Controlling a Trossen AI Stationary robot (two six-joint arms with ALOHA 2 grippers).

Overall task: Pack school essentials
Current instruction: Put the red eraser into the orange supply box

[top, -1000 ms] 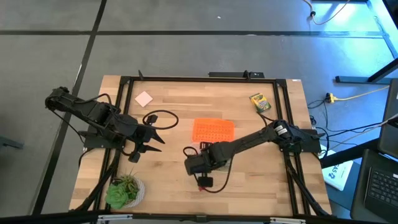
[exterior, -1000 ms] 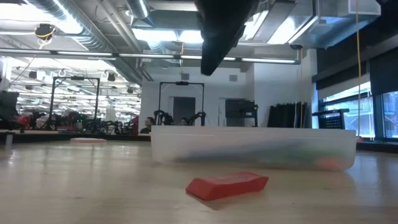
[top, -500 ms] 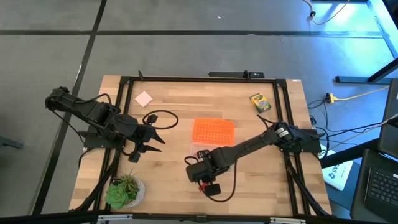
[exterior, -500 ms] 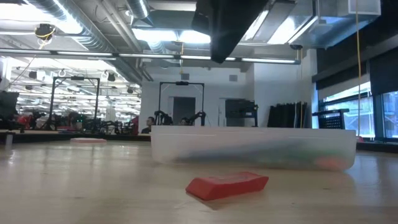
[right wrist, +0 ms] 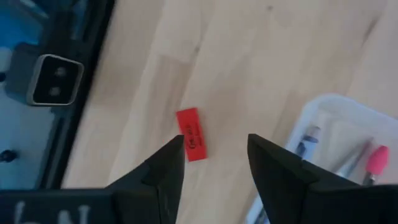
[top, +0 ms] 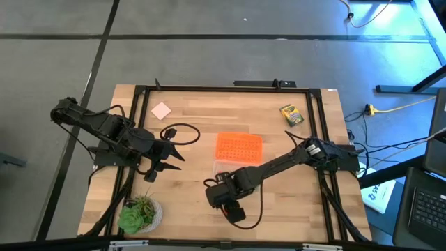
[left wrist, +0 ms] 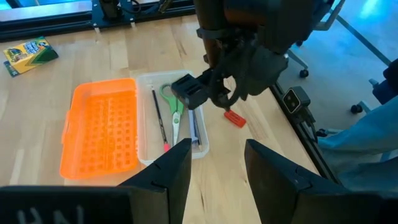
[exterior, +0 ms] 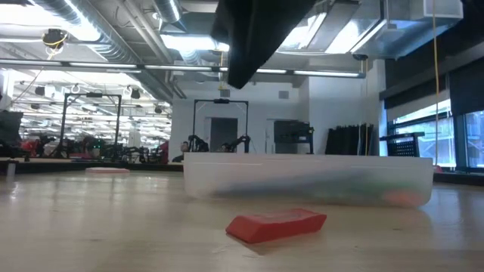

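Brand lettering shows on the crayon box (top: 291, 114), but no readable text on the red eraser (right wrist: 191, 142).

A green potted plant (top: 137, 213) is seen near the front left corner of the wooden counter (top: 195, 199). An orange perforated lid (top: 238, 146) lies flat near the counter's middle, touching a clear plastic box (left wrist: 202, 149) set just beside it. The counter is bordered by a black metal frame (top: 223, 88). Grey floor (top: 209, 42) lies beyond it, and cables (top: 390, 150) are strewn on the right. In the low view, an open workshop with ceiling lights (exterior: 189, 43) is seen behind.
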